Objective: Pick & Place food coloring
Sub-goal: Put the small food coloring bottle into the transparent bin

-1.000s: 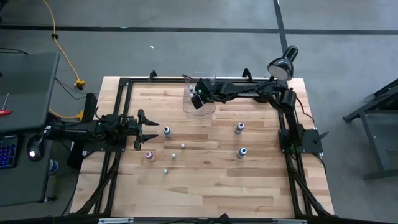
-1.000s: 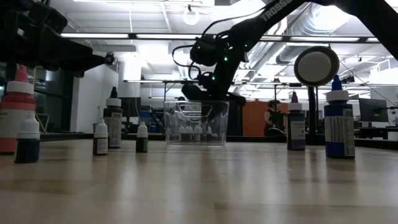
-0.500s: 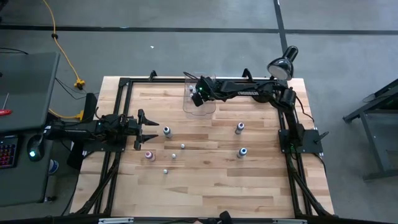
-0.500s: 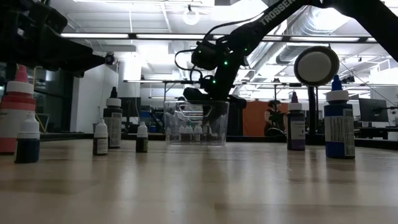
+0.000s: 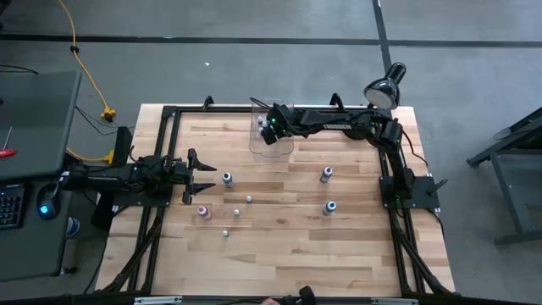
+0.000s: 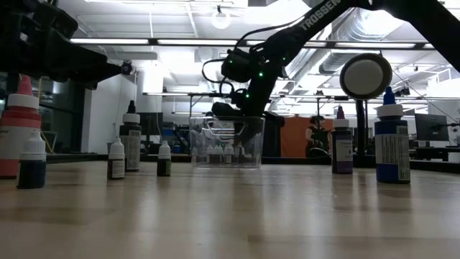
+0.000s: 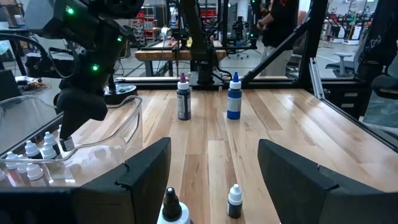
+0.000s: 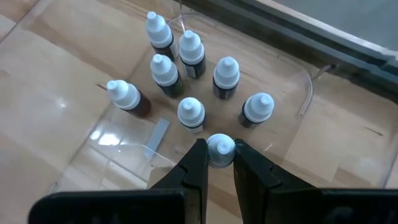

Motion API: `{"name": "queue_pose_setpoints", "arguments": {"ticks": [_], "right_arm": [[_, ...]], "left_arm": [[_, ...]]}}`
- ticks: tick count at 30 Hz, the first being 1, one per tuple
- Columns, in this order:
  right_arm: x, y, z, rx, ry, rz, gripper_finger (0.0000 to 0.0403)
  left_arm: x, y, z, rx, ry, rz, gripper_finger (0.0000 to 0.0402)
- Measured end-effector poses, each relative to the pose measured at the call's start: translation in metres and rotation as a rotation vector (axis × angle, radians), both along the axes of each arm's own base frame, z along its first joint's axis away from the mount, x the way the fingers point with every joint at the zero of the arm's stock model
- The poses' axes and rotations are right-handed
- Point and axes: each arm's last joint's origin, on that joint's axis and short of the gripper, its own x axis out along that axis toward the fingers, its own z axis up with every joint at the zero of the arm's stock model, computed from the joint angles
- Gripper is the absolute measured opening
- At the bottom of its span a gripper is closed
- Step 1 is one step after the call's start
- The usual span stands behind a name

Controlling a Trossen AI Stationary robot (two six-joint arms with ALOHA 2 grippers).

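Right gripper (image 8: 220, 163): reaches over the clear bin (image 5: 271, 135) at the far edge of the counter (image 5: 288, 254); its jaws are clenched on the white cap of one small bottle (image 8: 220, 150), held upright inside the bin.
Bottles in the bin: seven more white-capped bottles (image 8: 191, 114) stand upright in a loose cluster just beyond the held one, so eight in the bin counting the one in the jaws; none of the seven touches the gripper.
Bin: clear plastic, rectangular with rounded corners, sitting on the wood near the far rail; from the low view its contents show as a row of small bottles (image 6: 228, 153) behind the front wall.
Left gripper (image 5: 201, 177): is held up above the left side of the counter, jaws partly open and holding nothing, pointing toward the loose bottles.
Loose bottles on the counter: seven from above. Five are on the left half: one (image 5: 227, 178) right in front of the left gripper, a pink one (image 5: 202, 212) nearer the front, and three tiny ones (image 5: 249, 199) close together. Two are on the right half, one purple (image 5: 326, 174) and one blue (image 5: 330, 207), well apart from the rest.
Lamp (image 5: 384, 86): one, at the far right corner by the right arm's base.
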Motion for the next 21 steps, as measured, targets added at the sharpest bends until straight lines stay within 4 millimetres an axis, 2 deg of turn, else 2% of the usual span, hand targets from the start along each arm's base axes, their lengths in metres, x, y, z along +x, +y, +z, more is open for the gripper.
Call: {"name": "queue_pose_setpoints", "arguments": {"ticks": [21], "right_arm": [[0.0025,0.0002,0.0012,-0.037,0.032,0.147,0.0045]], "left_arm": [[0.0000,0.0000,-0.0001,0.000,0.001,0.000,0.0239]]}}
